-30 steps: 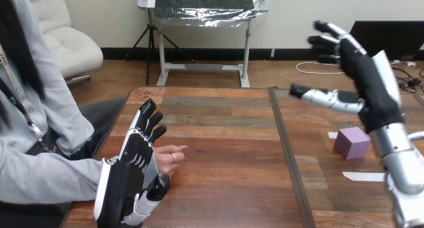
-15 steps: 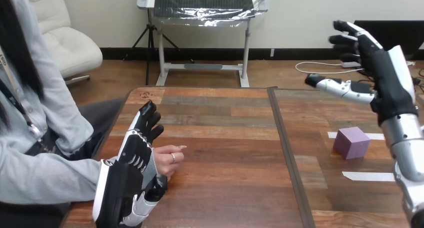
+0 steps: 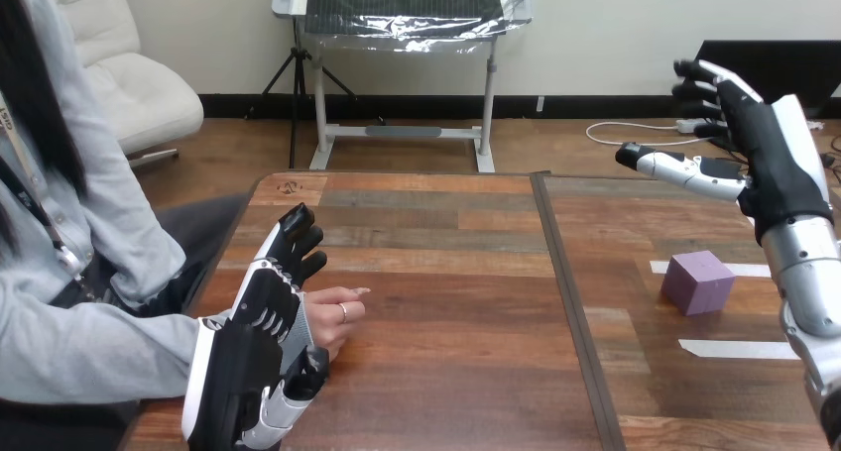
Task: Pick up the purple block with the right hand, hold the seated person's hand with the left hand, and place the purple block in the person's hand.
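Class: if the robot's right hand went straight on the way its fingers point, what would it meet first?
Probably nothing: the right hand has its fingers pointing up and away; the purple block lies below that line. Depth is unclear.

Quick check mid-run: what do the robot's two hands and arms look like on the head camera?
The left hand is black, with a white shell along its back and black-and-white jointed fingers marked by silver ribs. The right hand matches: black body, white shell, and a silver thumb with a black tip. It ends a rounded silver forearm.
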### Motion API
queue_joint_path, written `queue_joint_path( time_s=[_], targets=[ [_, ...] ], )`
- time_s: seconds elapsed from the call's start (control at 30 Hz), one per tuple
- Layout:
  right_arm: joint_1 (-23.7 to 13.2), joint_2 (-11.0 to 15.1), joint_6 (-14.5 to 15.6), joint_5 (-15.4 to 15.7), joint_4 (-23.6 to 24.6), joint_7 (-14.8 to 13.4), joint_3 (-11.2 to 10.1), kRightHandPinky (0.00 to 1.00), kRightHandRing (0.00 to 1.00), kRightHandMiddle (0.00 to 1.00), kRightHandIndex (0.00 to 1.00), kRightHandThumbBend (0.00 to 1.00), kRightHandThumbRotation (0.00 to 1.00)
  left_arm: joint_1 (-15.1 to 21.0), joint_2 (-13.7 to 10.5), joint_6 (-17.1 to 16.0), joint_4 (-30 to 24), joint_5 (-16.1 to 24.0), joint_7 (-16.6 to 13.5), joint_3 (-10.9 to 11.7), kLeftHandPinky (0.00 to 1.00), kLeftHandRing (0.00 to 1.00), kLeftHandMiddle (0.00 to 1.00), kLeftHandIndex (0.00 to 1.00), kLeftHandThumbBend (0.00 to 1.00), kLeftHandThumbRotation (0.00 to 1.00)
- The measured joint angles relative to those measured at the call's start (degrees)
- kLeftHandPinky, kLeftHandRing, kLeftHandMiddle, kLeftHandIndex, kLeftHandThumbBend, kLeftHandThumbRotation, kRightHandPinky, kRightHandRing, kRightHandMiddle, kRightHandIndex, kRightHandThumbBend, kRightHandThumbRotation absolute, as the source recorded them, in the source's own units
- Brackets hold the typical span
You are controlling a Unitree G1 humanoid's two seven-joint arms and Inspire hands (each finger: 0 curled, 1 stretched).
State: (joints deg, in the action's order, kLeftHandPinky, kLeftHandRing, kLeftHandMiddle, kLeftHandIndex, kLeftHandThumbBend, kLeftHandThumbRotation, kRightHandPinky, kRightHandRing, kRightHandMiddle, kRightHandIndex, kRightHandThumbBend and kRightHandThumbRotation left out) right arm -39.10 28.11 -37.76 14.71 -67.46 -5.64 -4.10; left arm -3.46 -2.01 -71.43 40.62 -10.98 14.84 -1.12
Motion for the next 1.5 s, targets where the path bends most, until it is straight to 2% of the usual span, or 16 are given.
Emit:
queue_joint_path(
  time_s=[0.1,0.13,0.3,0.5,0.7,0.73,0.9,1.0,1.03,1.1,1.2,1.3,1.33,1.5],
  targets=[
    [-1.05,0.33,1.69,1.11,-1.3,-0.76,0.92,0.58,0.66,0.83,0.86,1.0,0.45,0.0,-0.01,0.0,-0.17,-0.28,0.47,-0.02,0.88,0.92,0.93,0.9,1.0,0.79],
    [-1.36,0.46,2.3,1.46,-1.73,-0.92,1.24,0.49,0.58,0.82,0.86,1.0,0.45,0.0,-0.03,0.0,-0.24,-0.35,0.63,-0.02,0.88,0.92,0.93,0.9,1.0,0.79],
    [-2.63,0.84,5.06,3.0,-3.18,-1.84,2.38,0.35,0.45,0.81,0.85,1.0,0.46,0.0,-0.05,0.0,-0.48,-0.4,0.93,0.0,0.88,0.92,0.93,0.9,1.0,0.79],
    [-3.58,1.08,7.98,4.31,-4.23,-3.01,3.58,0.33,0.44,0.81,0.86,1.0,0.46,0.0,-0.03,0.01,-0.54,-0.72,1.24,-0.01,0.89,0.92,0.94,0.91,1.0,0.79],
    [-4.28,1.1,10.89,5.17,-5.2,-3.28,4.4,0.28,0.38,0.79,0.86,1.0,0.46,-0.05,-0.02,0.09,-0.61,-1.08,1.76,-0.02,0.89,0.93,0.94,0.91,1.0,0.79],
    [-4.39,1.11,11.46,5.49,-5.33,-3.38,4.61,0.31,0.42,0.78,0.86,1.0,0.46,-0.06,-0.01,0.09,-0.61,-1.16,1.84,-0.02,0.89,0.93,0.94,0.91,1.0,0.79],
    [-4.83,1.12,14.17,6.2,-6.01,-3.42,5.6,0.34,0.48,0.76,0.87,1.0,0.46,-0.13,0.07,0.09,-0.61,-1.97,2.4,-0.05,0.89,0.93,0.94,0.92,1.0,0.78],
    [-5.04,1.12,15.62,6.74,-6.46,-3.42,6.18,0.39,0.55,0.74,0.87,1.0,0.47,-0.14,0.07,0.09,-0.61,-2.37,2.78,-0.04,0.89,0.93,0.95,0.92,1.0,0.78],
    [-5.12,1.12,16.15,6.93,-6.64,-3.42,6.39,0.39,0.54,0.69,0.87,1.0,0.47,-0.15,0.07,0.09,-0.61,-2.52,2.93,-0.04,0.9,0.93,0.95,0.92,1.0,0.77],
    [-5.24,1.12,17.23,7.35,-6.9,-3.41,6.68,0.39,0.53,0.65,0.87,1.0,0.47,-0.15,0.07,0.09,-0.61,-2.92,3.29,-0.05,0.9,0.93,0.95,0.92,1.0,0.77],
    [-5.36,1.12,18.93,7.67,-7.17,-3.41,7.18,0.33,0.4,0.47,0.87,1.0,0.47,-0.15,0.08,0.09,-0.61,-3.44,3.82,-0.04,0.9,0.93,0.95,0.92,1.0,0.76],
    [-5.48,1.12,20.46,7.78,-7.46,-3.4,7.64,0.3,0.37,0.42,0.87,1.0,0.48,-0.15,0.1,0.09,-0.61,-4.11,4.25,-0.03,0.9,0.93,0.94,0.92,1.0,0.76],
    [-5.52,1.12,20.95,7.81,-7.56,-3.39,7.74,0.27,0.32,0.35,0.86,1.0,0.49,-0.15,0.11,0.09,-0.61,-4.26,4.4,-0.02,0.89,0.93,0.94,0.92,1.0,0.77],
    [-5.62,1.12,22.82,7.87,-8.14,-3.26,8.0,0.18,0.21,0.25,0.87,1.0,0.49,-0.2,0.23,0.09,-0.61,-4.48,4.74,0.05,0.89,0.93,0.94,0.92,1.0,0.77]
  ],
)
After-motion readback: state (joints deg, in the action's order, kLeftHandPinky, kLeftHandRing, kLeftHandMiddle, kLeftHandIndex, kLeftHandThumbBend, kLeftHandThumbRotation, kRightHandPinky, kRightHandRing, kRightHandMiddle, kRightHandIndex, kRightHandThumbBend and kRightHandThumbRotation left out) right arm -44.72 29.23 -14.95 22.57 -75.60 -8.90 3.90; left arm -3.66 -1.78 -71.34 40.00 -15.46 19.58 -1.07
